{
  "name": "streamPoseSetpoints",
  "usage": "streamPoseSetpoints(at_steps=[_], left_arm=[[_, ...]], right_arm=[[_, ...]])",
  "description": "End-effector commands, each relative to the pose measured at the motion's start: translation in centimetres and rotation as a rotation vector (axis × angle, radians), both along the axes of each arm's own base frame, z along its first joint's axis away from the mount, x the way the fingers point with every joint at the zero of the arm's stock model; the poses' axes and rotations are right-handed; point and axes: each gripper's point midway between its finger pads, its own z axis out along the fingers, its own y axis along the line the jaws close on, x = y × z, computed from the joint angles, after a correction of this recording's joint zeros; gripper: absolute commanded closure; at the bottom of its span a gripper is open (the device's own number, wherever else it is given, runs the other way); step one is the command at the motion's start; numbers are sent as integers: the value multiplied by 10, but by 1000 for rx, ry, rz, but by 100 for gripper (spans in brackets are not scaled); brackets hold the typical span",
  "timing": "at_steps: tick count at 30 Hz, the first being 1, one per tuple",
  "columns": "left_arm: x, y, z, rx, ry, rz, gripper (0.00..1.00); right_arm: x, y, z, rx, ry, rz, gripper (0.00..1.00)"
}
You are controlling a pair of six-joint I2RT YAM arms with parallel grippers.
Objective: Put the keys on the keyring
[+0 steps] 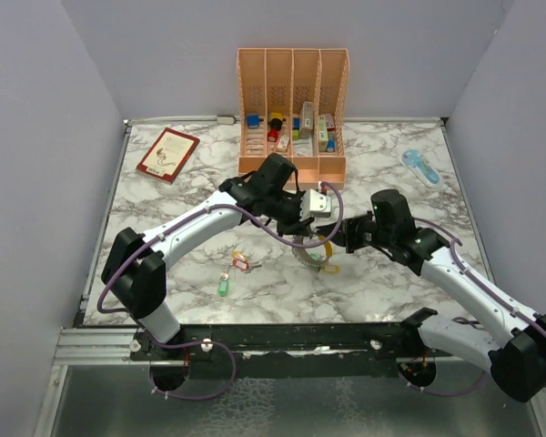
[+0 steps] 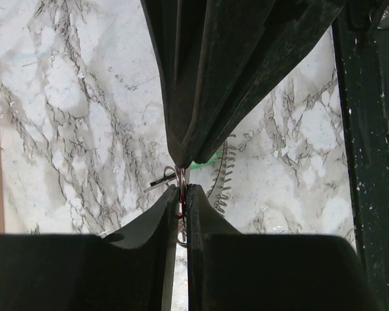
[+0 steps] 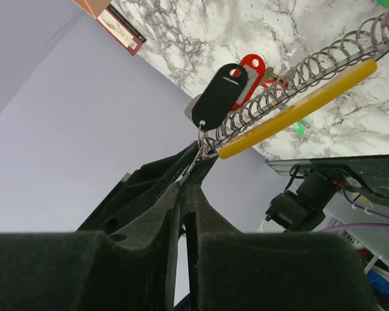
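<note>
Both arms meet over the middle of the marble table point(image 1: 164, 214), and the left gripper point(image 2: 183, 191) and right gripper point(image 3: 187, 186) face each other tip to tip. The left gripper's fingers point(image 2: 162, 214) are pressed together on the thin wire of the keyring point(image 2: 181, 176), which is held well above the tabletop. The right gripper is likewise clamped on the same wire from the opposite side. In the right wrist view a black tag point(image 3: 223, 94) hangs off the keyring beside a coiled metal spring point(image 3: 298, 70) and a yellow strip point(image 3: 298, 110). A red tag point(image 3: 251, 70) shows just behind the black one; whether it is on the ring cannot be told. Two keys lie loose on the table to the left of the grippers: a red-tagged key point(image 1: 241, 264) and, nearer the arm bases, a green-tagged key point(image 1: 224, 287). They lie close together and apart from the ring. A peach organizer point(image 1: 293, 68) stands at the far edge, a red book point(image 1: 167, 153) lies far left and a blue object point(image 1: 421, 167) far right.
</note>
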Motion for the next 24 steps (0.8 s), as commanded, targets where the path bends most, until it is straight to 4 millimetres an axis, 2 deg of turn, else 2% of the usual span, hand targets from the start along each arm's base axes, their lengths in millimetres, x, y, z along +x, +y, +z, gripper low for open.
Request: streamPoseSetpoints(at_steps=[1, 5, 9, 11, 14, 18, 22, 24], left_arm=[[0, 3, 12, -15, -39, -22, 100], [1, 3, 13, -12, -43, -22, 100], [4, 9, 16, 17, -98, -47, 100], [9, 13, 21, 39, -161, -71, 100], [16, 17, 32, 68, -233, -93, 100], [16, 20, 49, 76, -297, -165, 100], [7, 22, 62, 39, -353, -267, 100], [2, 24, 66, 28, -389, -314, 100]], right_arm=[[-1, -8, -3, -46, -18, -27, 91], [0, -15, -4, -86, -32, -47, 86], [9, -25, -3, -154, -129, -63, 61], [17, -31, 1, -189, -217, -63, 54], [33, -38, 13, -222, -418, -36, 46], [54, -48, 33, -287, -743, 60, 37], [70, -51, 61, -342, -1062, 221, 31], [80, -51, 63, -420, -1125, 319, 27]])
